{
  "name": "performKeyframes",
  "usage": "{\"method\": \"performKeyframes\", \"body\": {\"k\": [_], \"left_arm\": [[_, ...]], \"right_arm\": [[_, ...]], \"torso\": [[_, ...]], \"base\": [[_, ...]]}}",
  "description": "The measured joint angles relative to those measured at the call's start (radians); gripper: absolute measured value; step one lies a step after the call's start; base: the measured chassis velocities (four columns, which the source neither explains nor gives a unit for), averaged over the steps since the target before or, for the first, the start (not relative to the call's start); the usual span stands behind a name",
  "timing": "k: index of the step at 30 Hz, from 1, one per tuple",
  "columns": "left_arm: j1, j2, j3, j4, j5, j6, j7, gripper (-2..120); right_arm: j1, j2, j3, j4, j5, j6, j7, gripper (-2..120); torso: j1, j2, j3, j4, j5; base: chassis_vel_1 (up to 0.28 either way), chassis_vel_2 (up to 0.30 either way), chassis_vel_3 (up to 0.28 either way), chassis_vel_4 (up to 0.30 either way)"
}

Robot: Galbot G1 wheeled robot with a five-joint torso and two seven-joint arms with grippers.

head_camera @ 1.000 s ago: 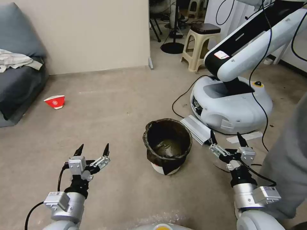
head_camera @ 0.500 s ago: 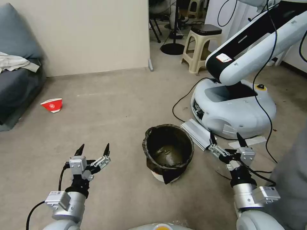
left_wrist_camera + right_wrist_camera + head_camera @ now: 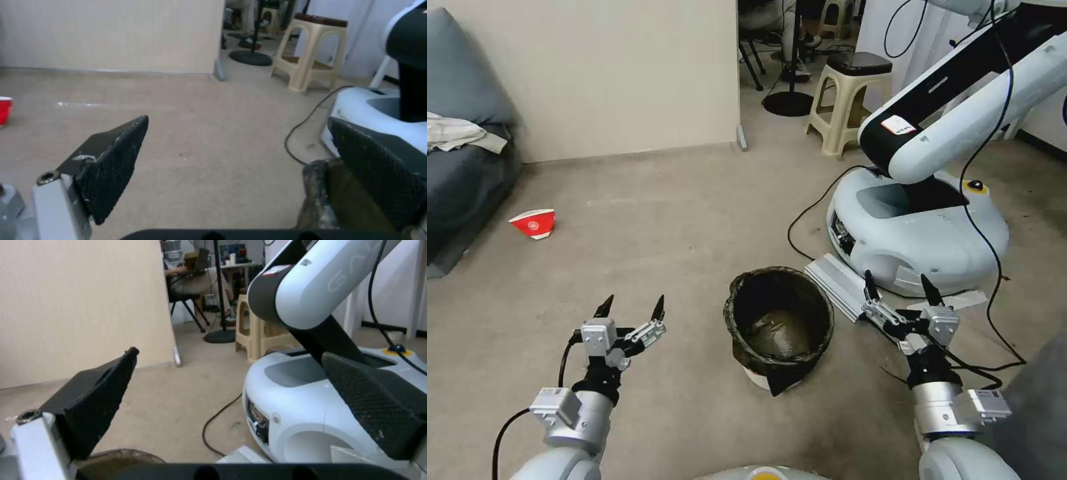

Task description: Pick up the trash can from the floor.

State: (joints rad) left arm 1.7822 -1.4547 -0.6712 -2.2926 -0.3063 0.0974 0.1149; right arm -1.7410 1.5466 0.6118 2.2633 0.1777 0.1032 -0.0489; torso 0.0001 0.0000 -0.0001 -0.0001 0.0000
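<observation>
Evidently set for a two-sided lift: left gripper (image 3: 630, 311) & right gripper (image 3: 899, 287) flank trash can (image 3: 778, 319) on floor (image 3: 680, 220), fingers released, no contact.

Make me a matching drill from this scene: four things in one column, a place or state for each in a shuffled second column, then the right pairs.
Things
1. trash can
2. left tool
3. red paper bowl
4. plastic stool

Places or states
A. tipped on its side on the floor, near the grey sofa
B. open, hovering to the robot's left of the bin
C. upright between the two tools, lined with a dark bag
D. standing beyond the other robot's white base

Pairs: 1-C, 2-B, 3-A, 4-D
</observation>
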Motion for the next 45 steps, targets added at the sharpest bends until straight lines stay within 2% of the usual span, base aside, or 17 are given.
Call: {"method": "performKeyframes", "body": {"k": [5,6,7,10,11,13,19,28,32,37,45], "left_arm": [[-0.031,0.058,0.015,-0.004,-0.063,0.063,-0.003,100],[-0.045,0.087,0.025,-0.007,-0.098,0.103,-0.025,100],[-0.045,0.087,0.025,-0.007,-0.098,0.103,-0.025,100],[-0.096,0.174,0.057,-0.022,-0.228,0.249,-0.108,100],[-0.096,0.174,0.057,-0.022,-0.228,0.249,-0.108,100],[-0.134,0.214,0.067,-0.025,-0.295,0.323,-0.144,100],[-0.203,0.277,0.104,-0.009,-0.425,0.433,-0.206,100],[-0.292,0.306,0.224,0.053,-0.452,0.494,-0.237,100],[-0.377,0.302,0.314,0.126,-0.451,0.533,-0.255,100],[-0.428,0.301,0.361,0.169,-0.458,0.555,-0.263,100],[-0.522,0.293,0.435,0.233,-0.522,0.577,-0.325,100]], "right_arm": [[-0.013,0.007,-0.004,0.005,-0.015,0.007,0.0,100],[-0.021,0.011,-0.009,0.011,-0.027,0.009,0.0,100],[-0.021,0.011,-0.009,0.011,-0.027,0.009,0.0,100],[-0.034,0.028,-0.023,0.018,-0.052,0.014,0.0,100],[-0.034,0.028,-0.023,0.018,-0.052,0.014,0.0,100],[-0.036,0.036,-0.027,0.021,-0.059,0.016,0.0,100],[-0.04,0.041,-0.023,0.023,-0.062,0.017,0.003,100],[-0.042,0.045,-0.017,0.025,-0.069,0.014,0.011,100],[-0.043,0.046,-0.003,0.02,-0.07,0.01,0.024,100],[-0.044,0.046,0.008,0.017,-0.07,0.009,0.029,100],[-0.048,0.046,0.022,0.015,-0.07,0.008,0.04,100]], "torso": [[0.0,0.0,0.0,0.0002,-0.0001],[0.0,0.0,0.0,0.0001,-0.0001],[0.0,0.0,0.0,0.0001,-0.0001],[0.0,0.0,0.0,0.0,-0.0001],[0.0,0.0,0.0,0.0,-0.0001],[0.0,0.0,0.0,0.0002,-0.0002],[0.0,0.0,0.0,0.0001,0.0],[0.0,0.0,0.0,0.0,0.0],[0.0,0.0,0.0,0.0,0.0],[0.0,0.0,0.0,0.0,0.0001],[0.0,0.0,0.0,0.0,0.0001]], "base": [[0.0,0.0,0.0,0.0],[0.0,0.0,0.0,0.0],[0.0,0.0,0.0,0.0],[0.0,0.0,0.0,0.0],[0.0,0.0,0.0,0.0],[0.0,0.0,0.0,0.0],[0.0,0.0,0.0,0.0],[0.0,0.0,0.0,0.0],[0.0,0.0,0.0,0.0],[0.0,0.0,0.0,0.0],[0.0,0.0,0.0,0.0]]}}
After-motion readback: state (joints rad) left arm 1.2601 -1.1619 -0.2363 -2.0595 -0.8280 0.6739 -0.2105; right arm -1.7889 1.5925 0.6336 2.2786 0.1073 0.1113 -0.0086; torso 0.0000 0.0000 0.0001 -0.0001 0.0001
